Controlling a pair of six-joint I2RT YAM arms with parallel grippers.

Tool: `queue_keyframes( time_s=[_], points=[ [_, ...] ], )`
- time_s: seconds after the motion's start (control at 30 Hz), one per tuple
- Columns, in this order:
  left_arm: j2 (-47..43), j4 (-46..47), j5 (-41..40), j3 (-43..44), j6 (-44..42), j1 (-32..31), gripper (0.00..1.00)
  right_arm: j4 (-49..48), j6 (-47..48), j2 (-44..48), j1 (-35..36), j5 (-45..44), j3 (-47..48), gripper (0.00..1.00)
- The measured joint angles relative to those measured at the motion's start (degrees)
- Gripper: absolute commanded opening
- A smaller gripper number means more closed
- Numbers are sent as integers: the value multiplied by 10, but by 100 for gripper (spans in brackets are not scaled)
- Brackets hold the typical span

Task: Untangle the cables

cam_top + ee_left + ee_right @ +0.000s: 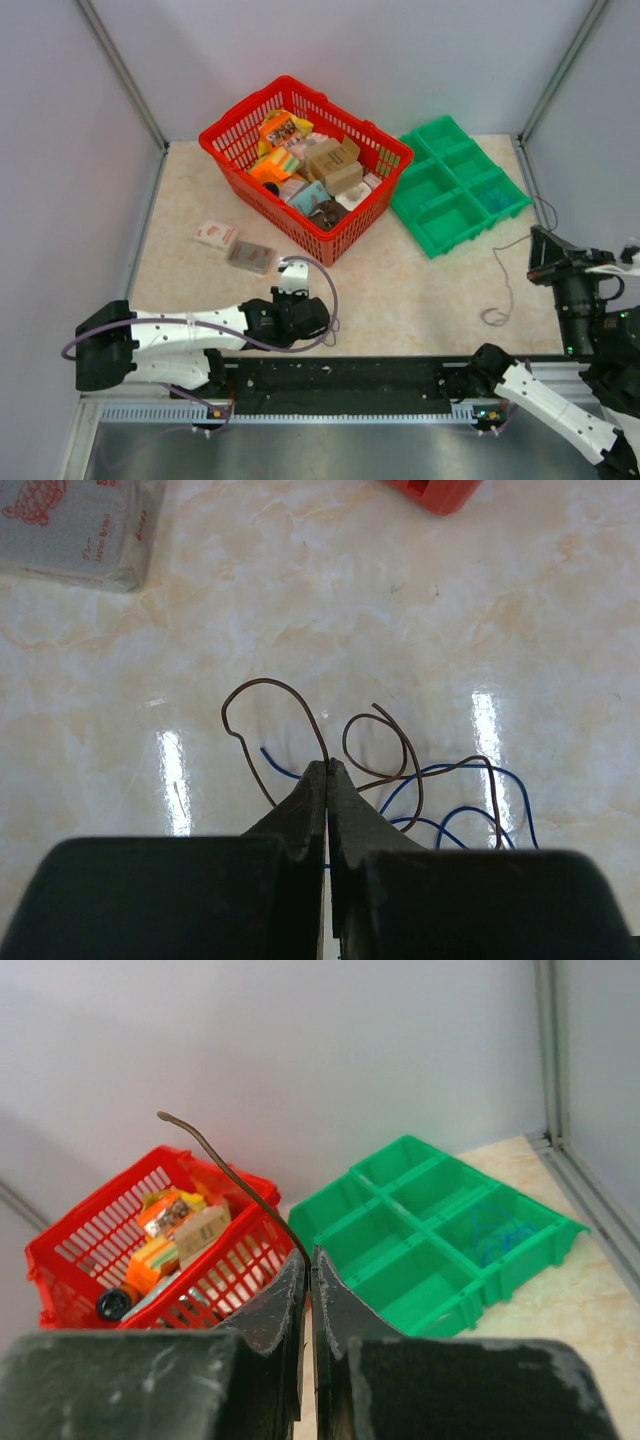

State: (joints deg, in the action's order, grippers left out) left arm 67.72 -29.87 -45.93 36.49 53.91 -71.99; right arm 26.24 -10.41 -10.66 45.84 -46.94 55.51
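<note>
In the left wrist view my left gripper point(328, 765) is shut on a thin brown cable point(275, 688) that loops up from the fingertips. A second brown loop point(400, 745) and blue cable point(500, 780) lie tangled on the table just right of it. From above, this gripper point(293, 272) sits low, near the front of the table. My right gripper point(310, 1252) is shut on another brown cable point(225, 1170) whose free end sticks up to the left. From above, that gripper point(538, 250) is raised at the right edge, and its thin cable point(497, 285) hangs down to a small loop on the table.
A red basket point(385, 150) full of packets stands at the back centre. A green compartment tray point(440, 215) lies to its right, with blue wire point(495, 1230) in one cell. Two packets point(250, 257) lie left of the basket. Walls close in left and right.
</note>
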Motion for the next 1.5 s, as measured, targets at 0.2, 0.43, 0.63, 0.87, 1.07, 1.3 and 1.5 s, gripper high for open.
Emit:
queue_keyframes(
  time_s=[0.2,0.43,0.63,0.87,1.07,1.3,1.5],
  points=[
    [-7,25,0,-24,-5,0,0,-1,-28,-84,0,67,19,0],
    [-18,54,2,-33,-26,0,0,5,-64,-116,0,109,-6,0],
    [-29,88,11,-42,-49,0,0,28,-124,-188,0,138,-49,0],
    [-31,121,24,-56,-76,1,0,42,-196,-369,0,200,-79,0],
    [-57,149,41,-84,-96,3,0,44,-212,-552,0,222,-68,0],
    [-91,182,80,-116,-122,34,0,45,-217,-672,-12,232,-31,0],
    [-107,197,106,-130,-132,53,0,45,-240,-664,-23,246,-49,2]
  ],
)
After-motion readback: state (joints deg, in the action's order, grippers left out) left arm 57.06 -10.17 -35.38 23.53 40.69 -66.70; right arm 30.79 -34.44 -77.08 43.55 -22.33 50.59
